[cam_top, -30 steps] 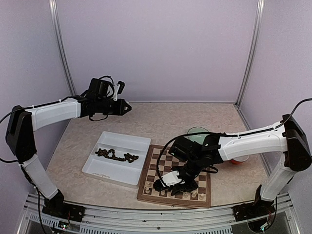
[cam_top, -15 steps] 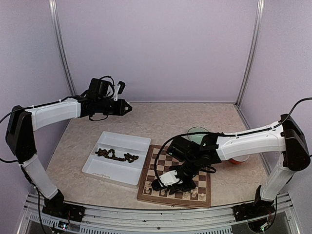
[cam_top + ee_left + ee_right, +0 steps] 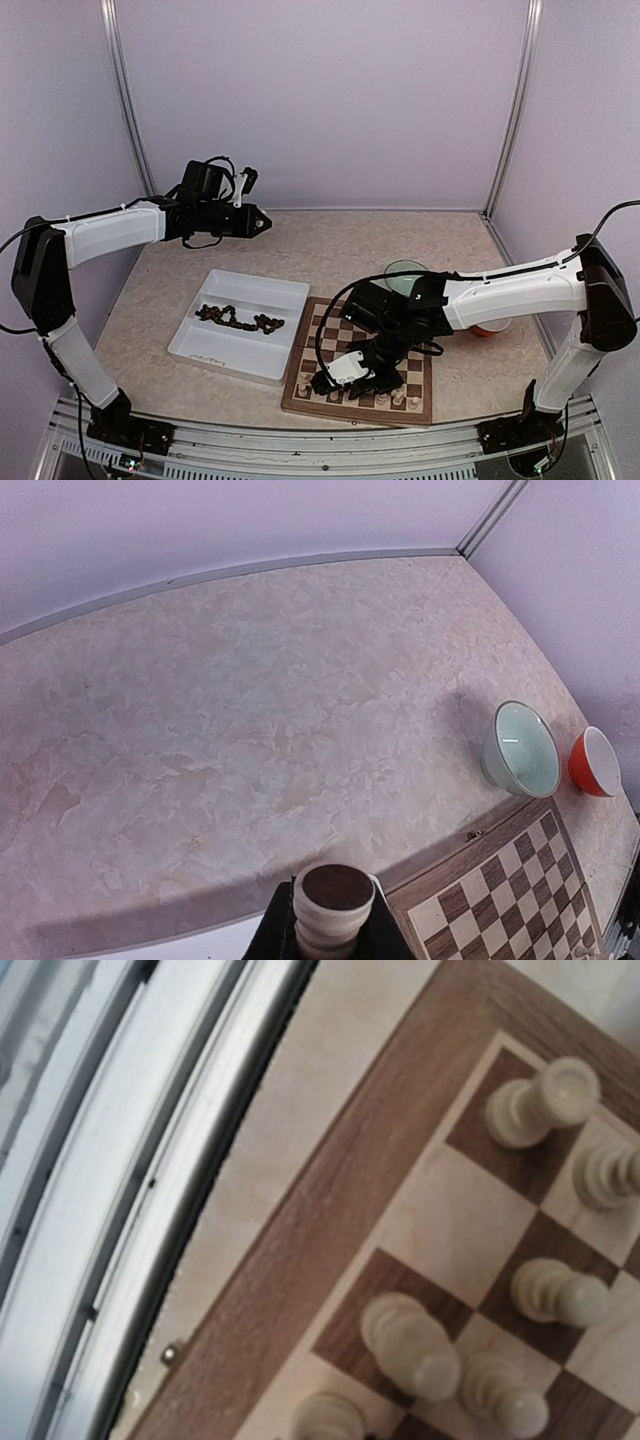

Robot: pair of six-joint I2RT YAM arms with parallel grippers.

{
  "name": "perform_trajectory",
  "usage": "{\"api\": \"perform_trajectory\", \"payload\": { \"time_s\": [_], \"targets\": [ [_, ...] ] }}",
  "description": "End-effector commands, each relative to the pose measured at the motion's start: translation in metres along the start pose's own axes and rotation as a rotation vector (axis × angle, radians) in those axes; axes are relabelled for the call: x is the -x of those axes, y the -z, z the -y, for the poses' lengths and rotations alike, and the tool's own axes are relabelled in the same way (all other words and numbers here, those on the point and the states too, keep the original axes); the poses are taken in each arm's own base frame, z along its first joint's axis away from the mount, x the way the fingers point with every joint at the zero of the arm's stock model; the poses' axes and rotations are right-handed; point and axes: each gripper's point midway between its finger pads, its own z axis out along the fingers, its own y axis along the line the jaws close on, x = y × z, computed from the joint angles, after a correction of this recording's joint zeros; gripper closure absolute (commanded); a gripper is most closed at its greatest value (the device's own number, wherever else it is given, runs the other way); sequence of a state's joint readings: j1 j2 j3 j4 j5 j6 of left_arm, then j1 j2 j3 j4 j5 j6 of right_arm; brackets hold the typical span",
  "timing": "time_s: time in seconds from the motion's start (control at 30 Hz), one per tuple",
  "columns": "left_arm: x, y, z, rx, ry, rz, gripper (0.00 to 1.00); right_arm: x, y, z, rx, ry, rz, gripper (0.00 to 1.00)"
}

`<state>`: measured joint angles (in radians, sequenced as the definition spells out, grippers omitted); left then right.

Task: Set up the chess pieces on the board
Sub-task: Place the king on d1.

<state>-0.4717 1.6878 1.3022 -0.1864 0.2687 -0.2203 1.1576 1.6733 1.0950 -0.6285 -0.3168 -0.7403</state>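
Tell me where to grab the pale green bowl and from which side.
Take the pale green bowl by its rim, one finger inside and one outside, coming down from above. It stands upright, mouth open, with flaring walls that a side pinch would likely slip on. Its rim facing away from the orange bowl and board looks freest.

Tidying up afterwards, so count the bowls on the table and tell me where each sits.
2. The pale green bowl sits just beyond the board's far rim; the orange bowl stands to its right. No other bowl shows in any view.
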Motion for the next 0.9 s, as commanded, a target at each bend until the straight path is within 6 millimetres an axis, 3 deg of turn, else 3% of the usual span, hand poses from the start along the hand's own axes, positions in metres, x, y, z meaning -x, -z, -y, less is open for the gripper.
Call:
{"api": "perform_trajectory", "payload": {
  "time_s": [0.0,0.17,0.33,0.43,0.53,0.63,0.7,0.87],
  "targets": [
    [0.018,0.012,0.007,-0.022,-0.012,0.038,1.0,0.003,-0.006,-0.01,0.041,0.014,-0.017,0.91],
    [0.017,0.011,0.008,-0.026,-0.011,0.033,1.0,0.002,-0.008,-0.009,0.037,0.014,-0.025,0.84],
    [0.015,0.01,0.01,-0.04,-0.012,0.018,1.0,0.011,0.005,-0.005,0.011,0.022,-0.008,0.68],
    [0.011,0.007,0.016,-0.071,-0.015,-0.019,0.99,0.022,0.033,0.005,-0.041,0.052,0.01,0.62],
    [-0.001,0.001,0.029,-0.113,-0.025,-0.069,0.97,0.039,0.08,0.027,-0.103,0.043,0.087,0.6],
    [-0.022,-0.007,0.061,-0.165,-0.062,-0.148,0.94,0.036,0.123,0.056,-0.17,-0.028,0.167,0.6],
    [-0.045,-0.015,0.098,-0.227,-0.115,-0.235,0.94,0.026,0.145,0.078,-0.257,-0.068,0.195,0.6],
    [-0.105,-0.02,0.166,-0.429,-0.114,-0.426,0.96,-0.006,0.176,0.11,-0.382,-0.166,0.237,0.61]
  ]
}}
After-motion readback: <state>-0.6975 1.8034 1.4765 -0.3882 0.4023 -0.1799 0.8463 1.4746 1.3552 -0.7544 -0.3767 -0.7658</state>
